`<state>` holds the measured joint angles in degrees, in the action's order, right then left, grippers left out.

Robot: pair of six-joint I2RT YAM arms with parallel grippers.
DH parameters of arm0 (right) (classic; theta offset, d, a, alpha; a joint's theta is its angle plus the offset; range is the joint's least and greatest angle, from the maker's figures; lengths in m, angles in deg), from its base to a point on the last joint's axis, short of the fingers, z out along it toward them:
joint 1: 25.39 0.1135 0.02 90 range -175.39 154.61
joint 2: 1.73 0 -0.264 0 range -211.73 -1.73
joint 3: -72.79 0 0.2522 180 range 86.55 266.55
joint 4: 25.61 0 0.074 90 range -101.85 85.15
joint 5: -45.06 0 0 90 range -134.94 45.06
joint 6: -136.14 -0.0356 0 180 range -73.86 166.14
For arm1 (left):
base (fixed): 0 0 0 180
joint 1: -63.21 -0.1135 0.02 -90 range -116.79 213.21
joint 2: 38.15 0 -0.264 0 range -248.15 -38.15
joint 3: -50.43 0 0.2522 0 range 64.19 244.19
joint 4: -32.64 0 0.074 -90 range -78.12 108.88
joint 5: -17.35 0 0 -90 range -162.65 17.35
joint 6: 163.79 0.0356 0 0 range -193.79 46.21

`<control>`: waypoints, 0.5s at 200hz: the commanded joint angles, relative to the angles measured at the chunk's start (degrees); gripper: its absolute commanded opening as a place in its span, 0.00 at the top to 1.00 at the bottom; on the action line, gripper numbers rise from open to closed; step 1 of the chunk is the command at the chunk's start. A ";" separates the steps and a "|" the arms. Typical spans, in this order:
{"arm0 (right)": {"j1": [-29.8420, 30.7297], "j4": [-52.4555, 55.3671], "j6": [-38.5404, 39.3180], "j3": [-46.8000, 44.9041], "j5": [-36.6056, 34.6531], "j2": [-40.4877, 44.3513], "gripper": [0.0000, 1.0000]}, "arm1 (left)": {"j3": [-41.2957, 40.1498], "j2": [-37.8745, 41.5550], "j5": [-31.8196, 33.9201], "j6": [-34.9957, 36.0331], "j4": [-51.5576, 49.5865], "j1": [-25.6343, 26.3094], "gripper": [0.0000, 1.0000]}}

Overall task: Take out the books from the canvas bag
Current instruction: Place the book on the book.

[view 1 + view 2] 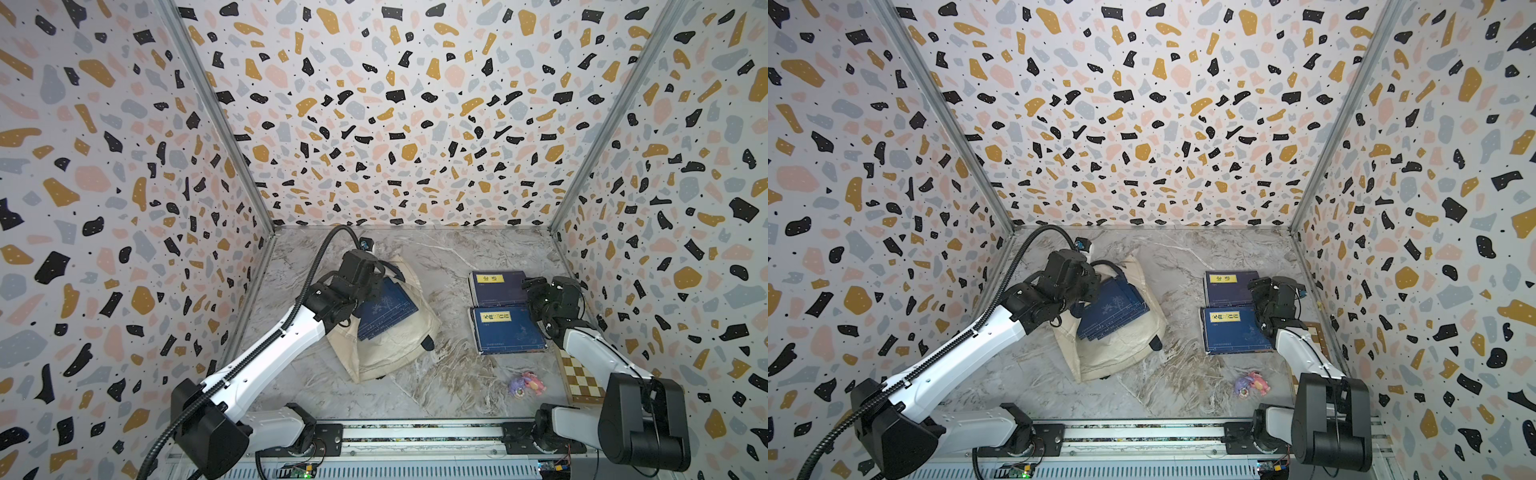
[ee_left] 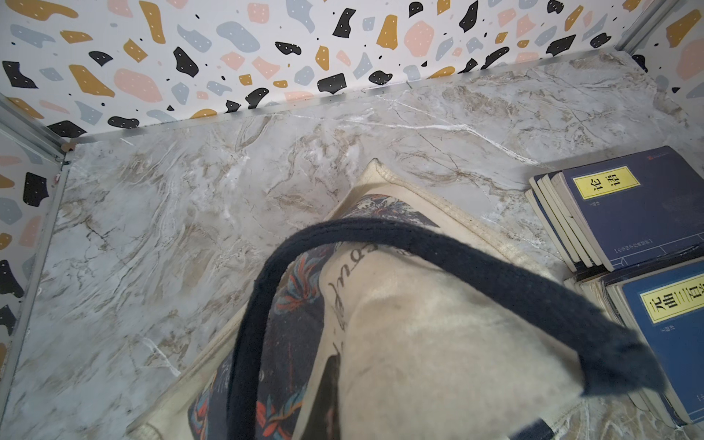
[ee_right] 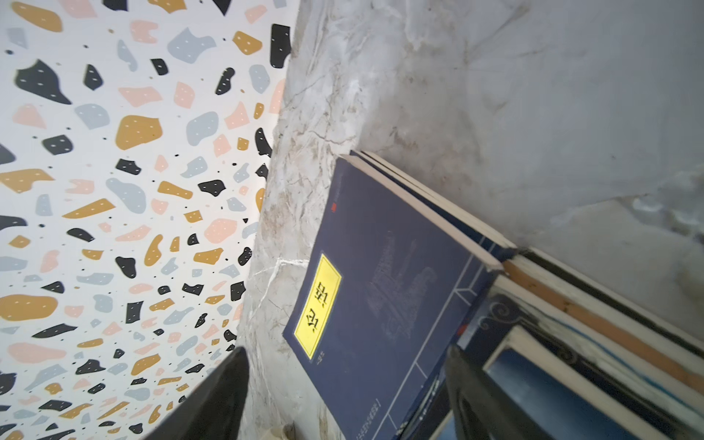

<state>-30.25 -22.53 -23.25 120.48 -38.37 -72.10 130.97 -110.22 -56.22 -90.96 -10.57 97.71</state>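
The cream canvas bag (image 1: 399, 349) lies left of centre on the table. Several navy books (image 1: 384, 311) sit fanned out at its mouth. My left gripper (image 1: 376, 276) is at the bag's far end, shut on the canvas. In the left wrist view the lifted canvas (image 2: 438, 343) hides the fingers and a navy strap (image 2: 457, 251) loops across. To the right lie two stacks of navy books with yellow labels, a far stack (image 1: 496, 286) and a near stack (image 1: 509, 330). My right gripper (image 1: 530, 286) hangs open at the far stack's right edge. Its fingertips (image 3: 217, 396) stand wide apart over the top cover (image 3: 381, 285).
A brown-and-cream checkered board (image 1: 579, 378) lies at the right wall, partly under the right arm. A small pink and purple toy (image 1: 528, 384) sits near the front right. Patterned walls close in the left, back and right sides.
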 commanded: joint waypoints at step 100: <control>20.19 7.59 7.31 -2.11 -6.07 15.40 0.18 | 0.28 2.53 -0.45 0.56 0.23 0.55 1.00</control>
<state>-16.75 -17.98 -17.78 120.44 -41.30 -60.51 130.97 -109.31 -56.20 -90.94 -10.70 98.02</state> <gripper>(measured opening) 0.821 0.047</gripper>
